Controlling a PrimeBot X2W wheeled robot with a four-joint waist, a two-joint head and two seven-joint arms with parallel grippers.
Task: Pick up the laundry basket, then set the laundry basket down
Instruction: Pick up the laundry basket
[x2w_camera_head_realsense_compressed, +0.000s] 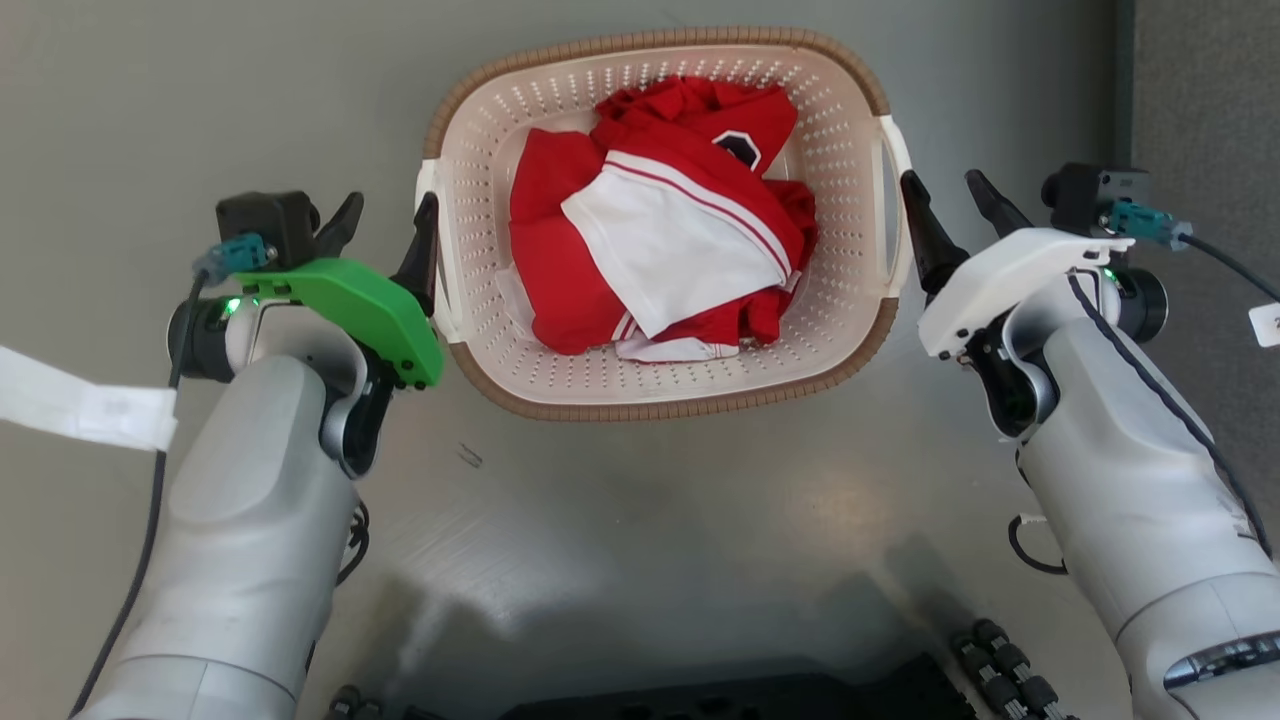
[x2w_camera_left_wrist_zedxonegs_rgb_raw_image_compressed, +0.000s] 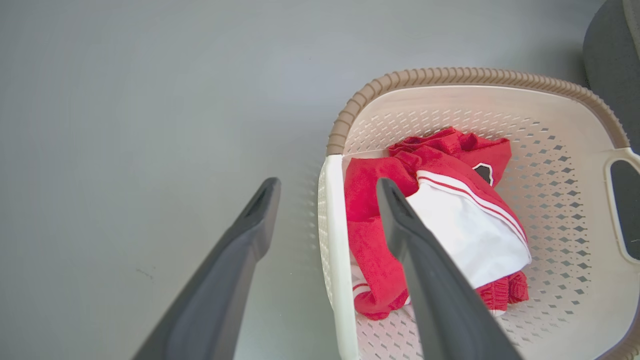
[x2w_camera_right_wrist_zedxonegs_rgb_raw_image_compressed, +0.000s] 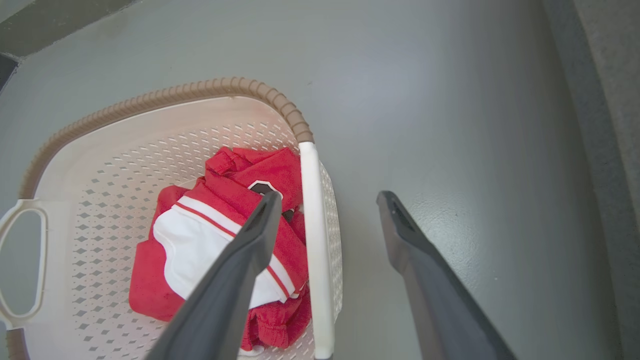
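Observation:
The laundry basket (x2w_camera_head_realsense_compressed: 480, 150), cream and perforated with a brown rim, sits on the grey floor in the upper middle of the head view. It holds red and white clothes (x2w_camera_head_realsense_compressed: 660, 240). My left gripper (x2w_camera_head_realsense_compressed: 385, 225) is open and just short of the basket's left white handle (x2w_camera_left_wrist_zedxonegs_rgb_raw_image_compressed: 332, 235), with no finger inside the basket yet. My right gripper (x2w_camera_head_realsense_compressed: 955, 215) is open too, just short of the right white handle (x2w_camera_right_wrist_zedxonegs_rgb_raw_image_compressed: 310, 225) the same way. In both wrist views there is a gap between each handle and the fingers. The basket (x2w_camera_left_wrist_zedxonegs_rgb_raw_image_compressed: 450, 76) (x2w_camera_right_wrist_zedxonegs_rgb_raw_image_compressed: 150, 97) looks level.
A darker grey strip (x2w_camera_head_realsense_compressed: 1200, 100) runs along the floor's right side. A white paper tag (x2w_camera_head_realsense_compressed: 80, 405) hangs off my left arm's cable. My own dark base (x2w_camera_head_realsense_compressed: 750, 695) lies along the bottom edge. Bare grey floor (x2w_camera_head_realsense_compressed: 640, 520) surrounds the basket.

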